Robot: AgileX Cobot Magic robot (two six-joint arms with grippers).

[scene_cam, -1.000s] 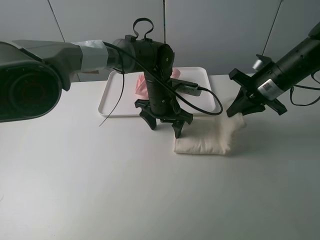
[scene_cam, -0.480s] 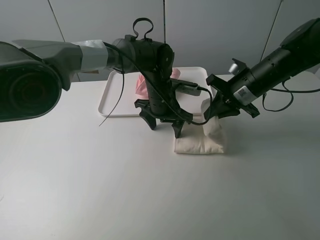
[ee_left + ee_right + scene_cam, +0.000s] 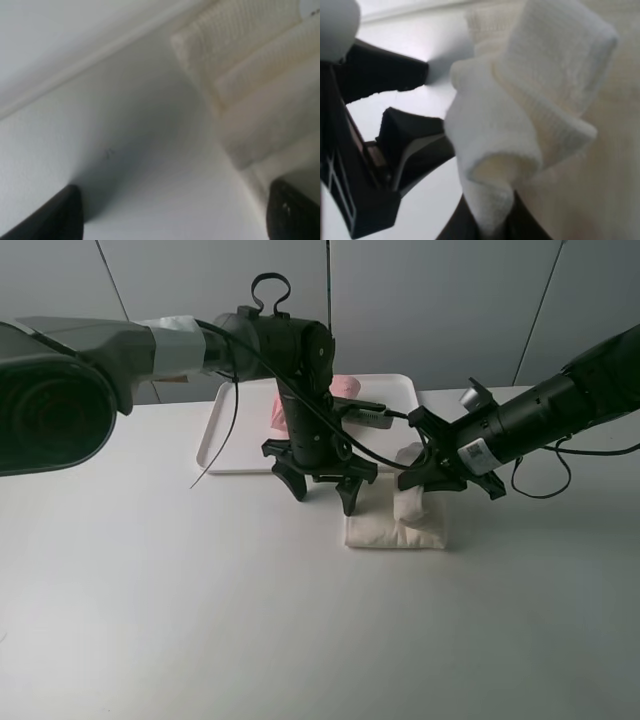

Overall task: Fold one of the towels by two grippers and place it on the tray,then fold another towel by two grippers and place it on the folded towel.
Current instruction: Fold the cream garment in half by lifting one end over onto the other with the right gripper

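A cream towel (image 3: 393, 531) lies on the table just in front of the white tray (image 3: 225, 445). A pink towel (image 3: 283, 412) lies on the tray, partly hidden behind the left arm. My right gripper (image 3: 420, 480) is shut on the cream towel's right edge and holds it raised and folded over the towel's middle; the right wrist view shows the fabric (image 3: 520, 115) pinched between the fingers. My left gripper (image 3: 325, 496) is open and empty, standing at the towel's left end. In the left wrist view the towel (image 3: 250, 85) lies beyond the spread fingertips (image 3: 55, 215).
The tray's front rim (image 3: 95, 57) runs just behind the left gripper. The left arm's cable (image 3: 375, 455) hangs between the two grippers. Bare white table (image 3: 300, 630) extends in front of the towel.
My right gripper has carried the cream towel's right edge down and to the left, over the towel. The towel's footprint is now shorter. The left gripper has shifted slightly left.
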